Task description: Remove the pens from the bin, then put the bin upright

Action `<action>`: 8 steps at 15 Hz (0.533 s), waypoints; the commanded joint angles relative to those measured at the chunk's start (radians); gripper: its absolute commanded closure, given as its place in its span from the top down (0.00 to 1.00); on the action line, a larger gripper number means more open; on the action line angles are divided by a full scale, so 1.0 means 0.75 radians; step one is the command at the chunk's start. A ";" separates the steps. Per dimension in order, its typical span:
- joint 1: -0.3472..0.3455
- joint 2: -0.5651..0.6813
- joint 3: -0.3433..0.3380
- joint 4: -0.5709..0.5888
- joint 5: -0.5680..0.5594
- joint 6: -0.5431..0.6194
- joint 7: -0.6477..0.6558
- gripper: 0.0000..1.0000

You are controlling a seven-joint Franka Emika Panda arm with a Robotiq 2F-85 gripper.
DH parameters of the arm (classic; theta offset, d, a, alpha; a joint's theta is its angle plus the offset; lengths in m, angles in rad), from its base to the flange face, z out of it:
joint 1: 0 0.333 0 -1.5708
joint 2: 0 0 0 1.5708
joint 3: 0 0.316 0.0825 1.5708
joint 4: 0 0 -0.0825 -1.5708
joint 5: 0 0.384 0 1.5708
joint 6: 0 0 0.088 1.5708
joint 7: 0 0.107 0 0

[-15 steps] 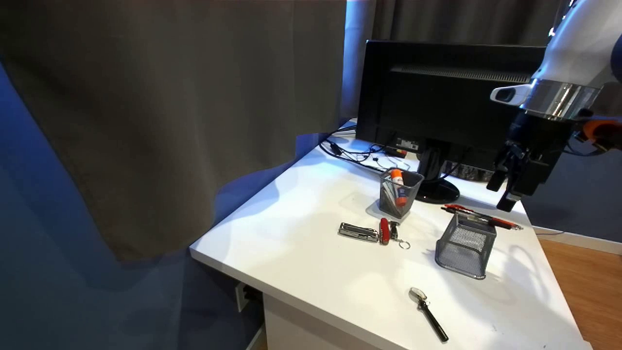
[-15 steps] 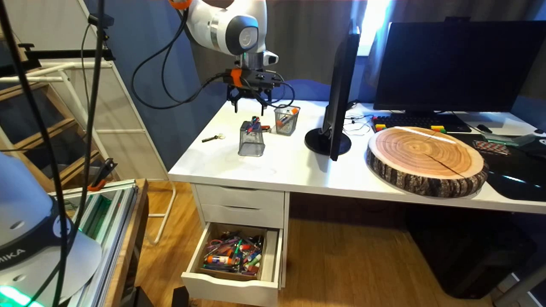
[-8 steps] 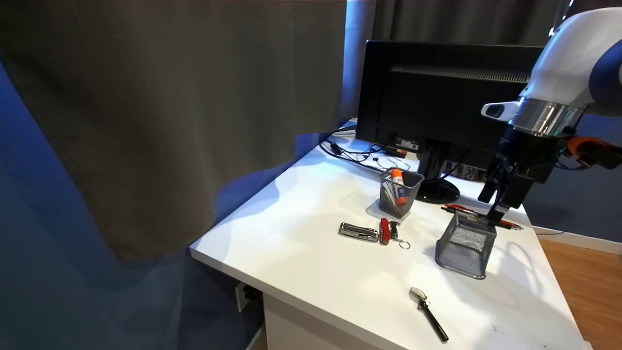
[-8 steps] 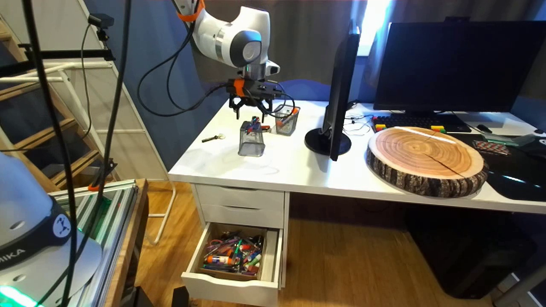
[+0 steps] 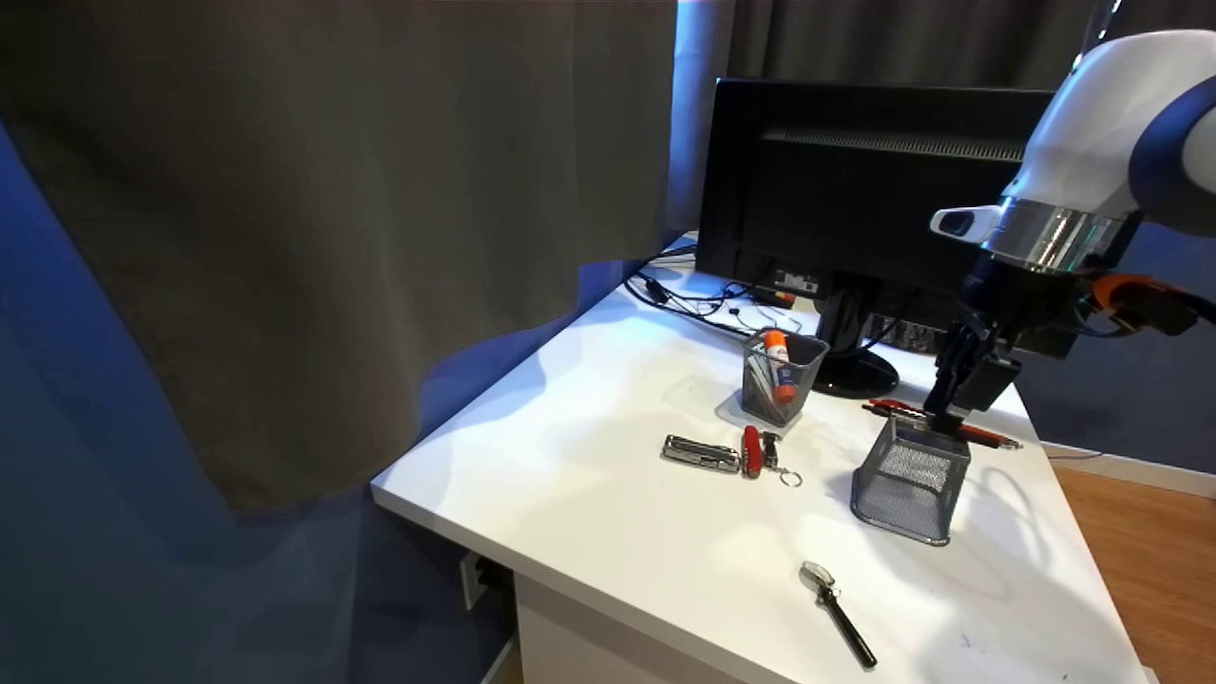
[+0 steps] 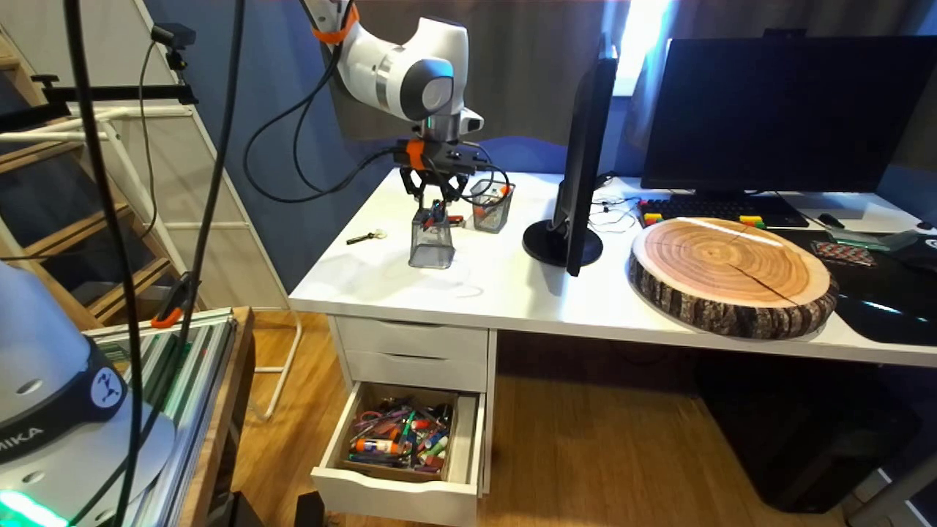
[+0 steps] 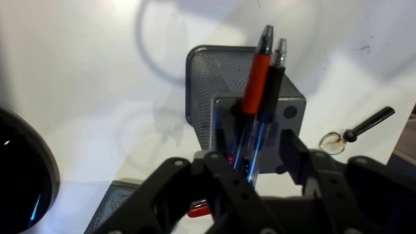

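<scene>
The dark mesh bin (image 5: pixel 907 489) stands upside down on the white desk, its wide rim below and its flat base (image 7: pixel 294 123) on top. Across that base lie the pens: an orange-red one (image 7: pixel 255 86) beside a black one (image 7: pixel 272 89), both with clear barrels. My gripper (image 7: pixel 253 134) has its fingers on either side of the barrels, just above the base. A gap shows between the pens and the right-hand finger (image 7: pixel 294 152); contact on the left-hand side is unclear. In an exterior view the gripper (image 6: pixel 433 208) hides part of the pens.
Close by, an upright mesh holder (image 5: pixel 781 380) contains an orange glue stick. Around lie a multi-tool (image 5: pixel 701 454), a red pocket knife (image 5: pixel 751 451) and a small magnifier (image 5: pixel 838 613). A monitor (image 5: pixel 874 199) rises behind; the desk's edge runs near the bin.
My gripper has come down from above the bin to the pens on its base. Its fingers have drawn closer together from wide apart. Bin and pens appear unmoved.
</scene>
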 commanded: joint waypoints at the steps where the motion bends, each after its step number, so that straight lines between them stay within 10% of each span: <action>1: -0.017 0.030 0.013 0.030 -0.034 0.010 -0.010 0.57; 5: -0.015 0.042 0.014 0.040 -0.039 0.012 -0.013 0.65; 8: -0.018 0.051 0.017 0.047 -0.042 0.012 -0.022 0.49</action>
